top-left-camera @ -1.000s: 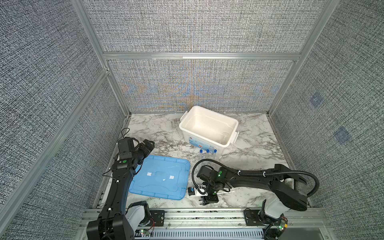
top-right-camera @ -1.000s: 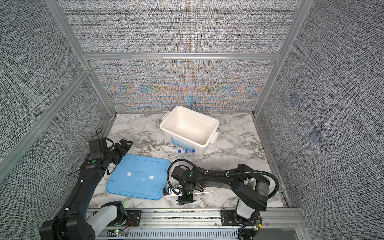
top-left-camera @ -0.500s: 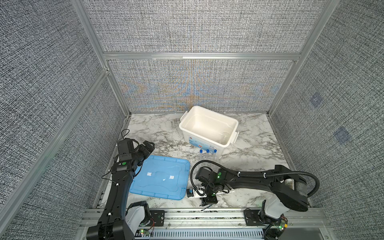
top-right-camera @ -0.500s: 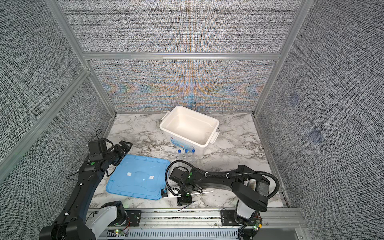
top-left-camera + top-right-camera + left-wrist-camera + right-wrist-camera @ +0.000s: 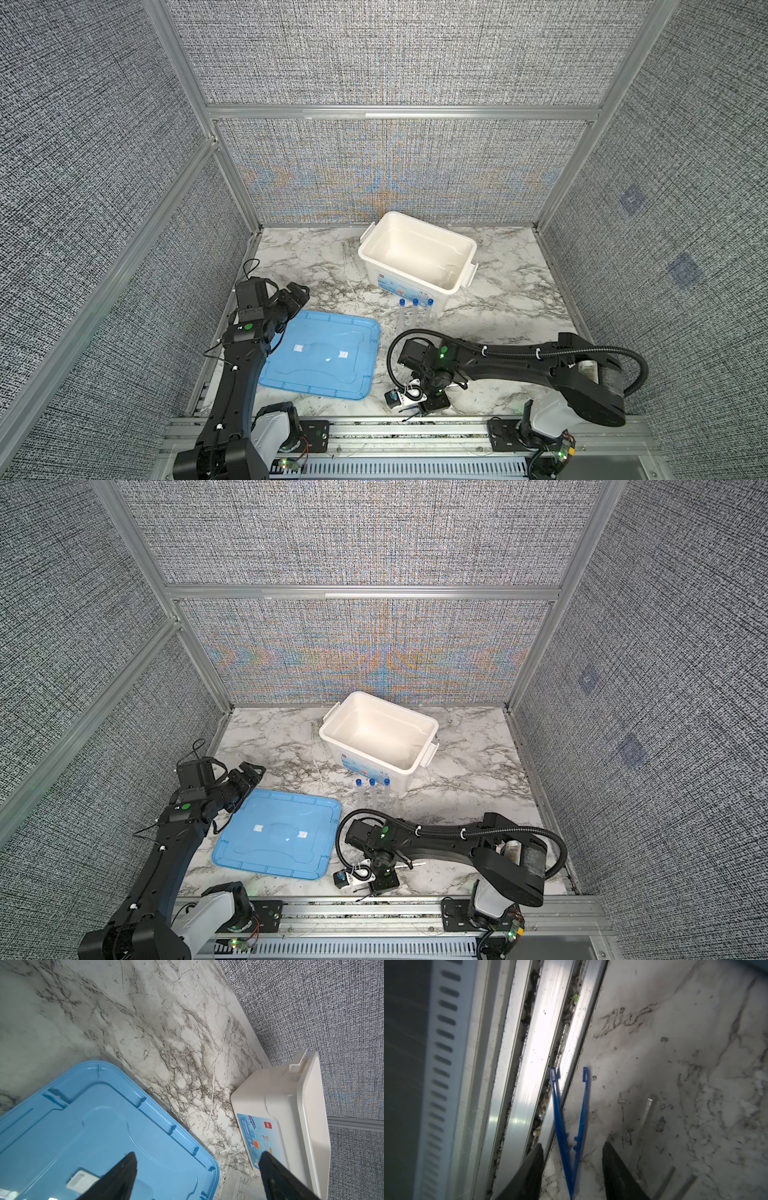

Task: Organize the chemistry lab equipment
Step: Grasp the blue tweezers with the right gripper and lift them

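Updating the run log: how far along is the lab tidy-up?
Done: three blue-capped tubes stand in the clear rack. In hand: nothing gripped; right gripper fingers straddle the blue tweezers by the front rail. To do: tweezers and thin sticks; white tub looks nearly empty.

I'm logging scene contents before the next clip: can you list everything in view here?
Tub: one, white, open, back centre of the table.
Lid: one, light blue, flat, front left.
Tubes: three, clear with blue caps, upright in the rack.
Rack: one, clear, in front of the tub.
Tweezers: one, blue, front edge, between the right gripper's fingers.
Sticks: more than one, thin, white or clear, beside the right gripper.
Table: one, marble-patterned.
Left gripper: open, empty, by the lid's far corner.
Right gripper: open, low at the front edge.
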Robot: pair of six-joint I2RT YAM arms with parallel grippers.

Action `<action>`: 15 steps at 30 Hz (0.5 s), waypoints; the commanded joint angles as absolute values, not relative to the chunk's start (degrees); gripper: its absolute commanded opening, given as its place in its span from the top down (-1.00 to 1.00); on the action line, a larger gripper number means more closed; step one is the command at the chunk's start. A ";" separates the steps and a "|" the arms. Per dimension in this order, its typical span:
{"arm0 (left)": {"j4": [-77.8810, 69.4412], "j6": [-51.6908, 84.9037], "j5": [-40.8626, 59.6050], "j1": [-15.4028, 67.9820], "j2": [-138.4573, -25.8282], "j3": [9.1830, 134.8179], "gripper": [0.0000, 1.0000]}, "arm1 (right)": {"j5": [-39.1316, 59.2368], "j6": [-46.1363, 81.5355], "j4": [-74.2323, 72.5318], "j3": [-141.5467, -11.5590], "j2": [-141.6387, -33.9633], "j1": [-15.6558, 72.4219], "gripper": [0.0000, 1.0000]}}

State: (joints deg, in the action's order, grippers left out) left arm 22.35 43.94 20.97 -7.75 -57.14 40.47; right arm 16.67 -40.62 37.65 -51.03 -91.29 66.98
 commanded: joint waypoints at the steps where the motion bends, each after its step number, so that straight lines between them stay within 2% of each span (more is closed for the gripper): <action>1: 21.80 43.25 21.42 -7.84 -57.69 40.89 -0.86 | 14.97 -42.64 38.50 -50.75 -92.23 67.06 0.09; 7: 20.76 43.44 21.49 -7.84 -57.13 39.97 -0.86 | 10.32 -43.31 35.83 -49.56 -92.74 68.00 0.33; 10: 21.88 43.13 21.36 -7.82 -57.16 40.57 -0.86 | 10.28 -43.05 34.78 -49.19 -92.24 68.12 0.50; 15: 20.67 43.15 21.55 -7.82 -57.48 39.86 -0.86 | 11.36 -43.15 34.81 -49.14 -93.76 68.63 0.66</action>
State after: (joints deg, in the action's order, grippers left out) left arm 22.02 43.94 21.15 -7.75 -57.28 39.77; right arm 11.00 -42.76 34.04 -49.54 -92.16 68.14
